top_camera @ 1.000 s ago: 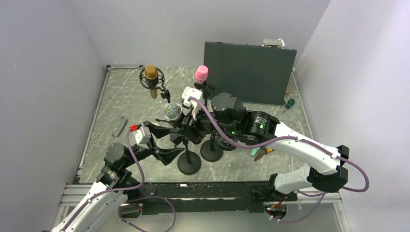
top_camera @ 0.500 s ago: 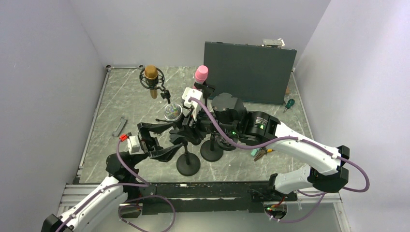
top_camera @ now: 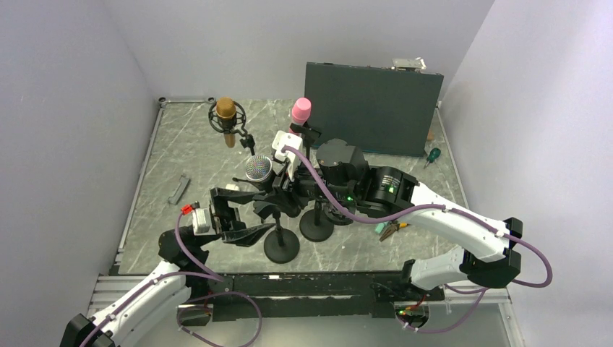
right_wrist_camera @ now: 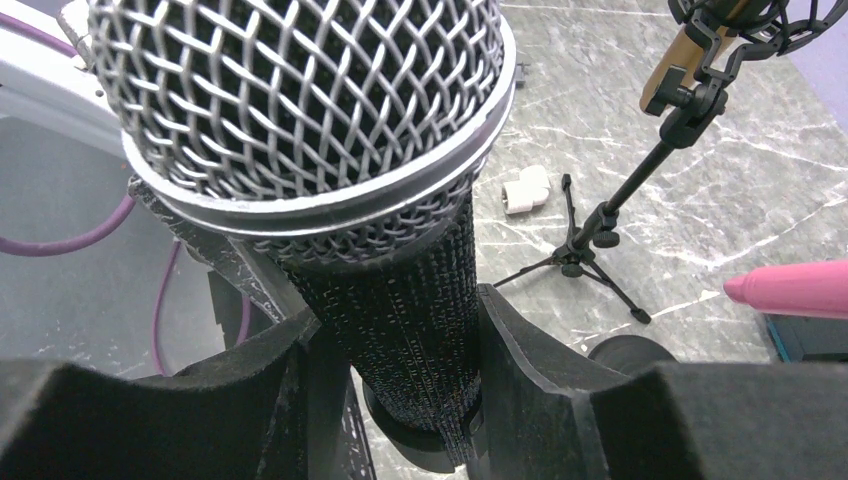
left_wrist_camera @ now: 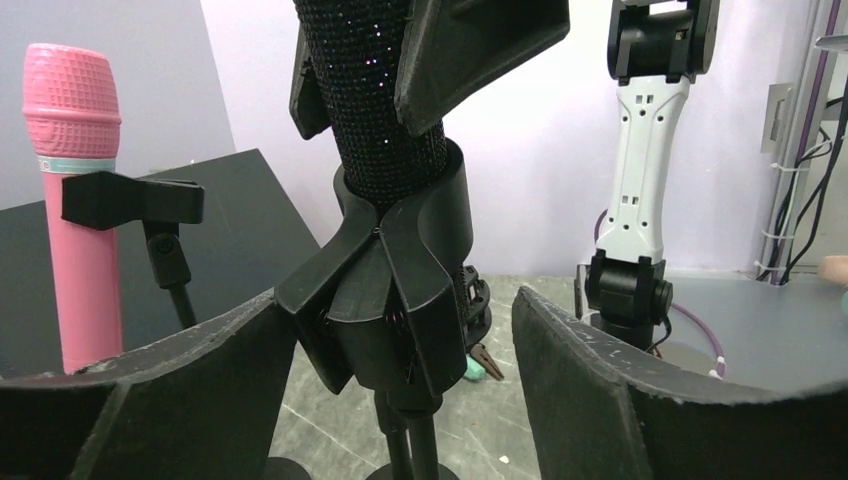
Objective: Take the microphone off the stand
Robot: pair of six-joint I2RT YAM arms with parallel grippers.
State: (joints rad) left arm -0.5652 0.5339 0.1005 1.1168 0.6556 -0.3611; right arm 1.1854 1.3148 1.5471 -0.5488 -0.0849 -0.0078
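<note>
The black glitter microphone with a silver mesh head (top_camera: pixel 258 168) sits in the black clip (left_wrist_camera: pixel 390 290) of a stand with a round base (top_camera: pixel 282 246). My right gripper (top_camera: pixel 273 194) is shut on the microphone's body (right_wrist_camera: pixel 410 300), one finger pressed against each side just below the head (right_wrist_camera: pixel 310 110). My left gripper (top_camera: pixel 262 208) is open, and its fingers (left_wrist_camera: pixel 640 390) stand on either side of the clip without touching it. In the left wrist view the microphone's body (left_wrist_camera: pixel 385 110) rises out of the clip.
A pink microphone (top_camera: pixel 301 110) on a second round-base stand (top_camera: pixel 316 230) is just behind. A brown microphone (top_camera: pixel 226 112) on a tripod is at the back left. A dark panel (top_camera: pixel 372 108) stands at the back right. Green-handled pliers (top_camera: pixel 387 230) lie to the right.
My left arm has risen a little and turned, and its open gripper now sits level around the stand's clip. The right gripper and the microphone have not moved.
</note>
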